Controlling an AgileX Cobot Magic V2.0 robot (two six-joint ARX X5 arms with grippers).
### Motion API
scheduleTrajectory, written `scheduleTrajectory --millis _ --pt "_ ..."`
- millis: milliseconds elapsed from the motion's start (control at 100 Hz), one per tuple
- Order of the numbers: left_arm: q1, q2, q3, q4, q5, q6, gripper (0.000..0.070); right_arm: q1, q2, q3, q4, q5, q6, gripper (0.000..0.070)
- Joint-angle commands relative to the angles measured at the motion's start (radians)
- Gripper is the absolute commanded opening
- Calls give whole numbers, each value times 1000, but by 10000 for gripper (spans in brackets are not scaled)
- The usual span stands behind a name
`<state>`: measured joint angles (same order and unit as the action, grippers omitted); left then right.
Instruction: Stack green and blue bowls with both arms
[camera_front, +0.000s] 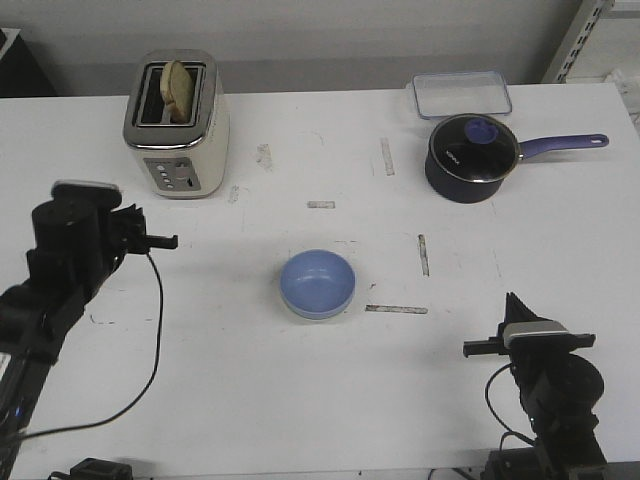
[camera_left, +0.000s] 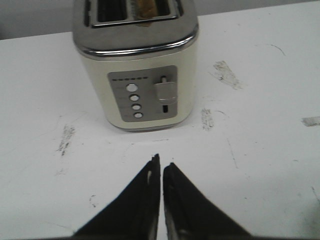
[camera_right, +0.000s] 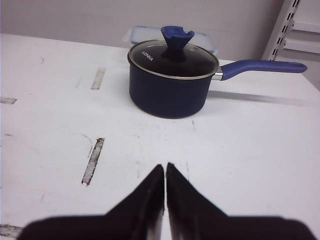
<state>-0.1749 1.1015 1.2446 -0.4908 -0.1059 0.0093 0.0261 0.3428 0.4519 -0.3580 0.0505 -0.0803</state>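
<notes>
Blue bowl (camera_front: 317, 284) sits mid-surface between my hands; left hand (camera_left: 161, 167) and right hand (camera_right: 165, 170) both clenched, empty. No green bowl visible.

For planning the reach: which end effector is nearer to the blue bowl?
Roughly equal; the right end effector looks slightly nearer. The left end effector is off the blue bowl's left. The right end effector sits to its right, closer to the robot.
</notes>
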Motion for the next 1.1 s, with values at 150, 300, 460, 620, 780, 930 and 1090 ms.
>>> scheduleTrajectory --millis 150,300,460,620,780,930,1090 --pt "55 -307 -360 230 27 5 0 2 6 4 14 2 12 0" --pt "100 -478 -573 331 51 -12 0 2 6 4 16 2 12 0" --pt "140 -558 -706 365 51 -47 0 2 6 4 21 2 12 0" --pt "148 -568 -719 359 51 -80 0 2 5 4 21 3 11 0" --pt "148 -590 -719 365 51 -79 1 2 5 4 22 3 11 0" --pt "148 -616 -719 365 51 -79 1 2 5 4 21 2 12 0" --pt "148 -645 -719 365 51 -79 1 2 5 4 21 2 12 0"
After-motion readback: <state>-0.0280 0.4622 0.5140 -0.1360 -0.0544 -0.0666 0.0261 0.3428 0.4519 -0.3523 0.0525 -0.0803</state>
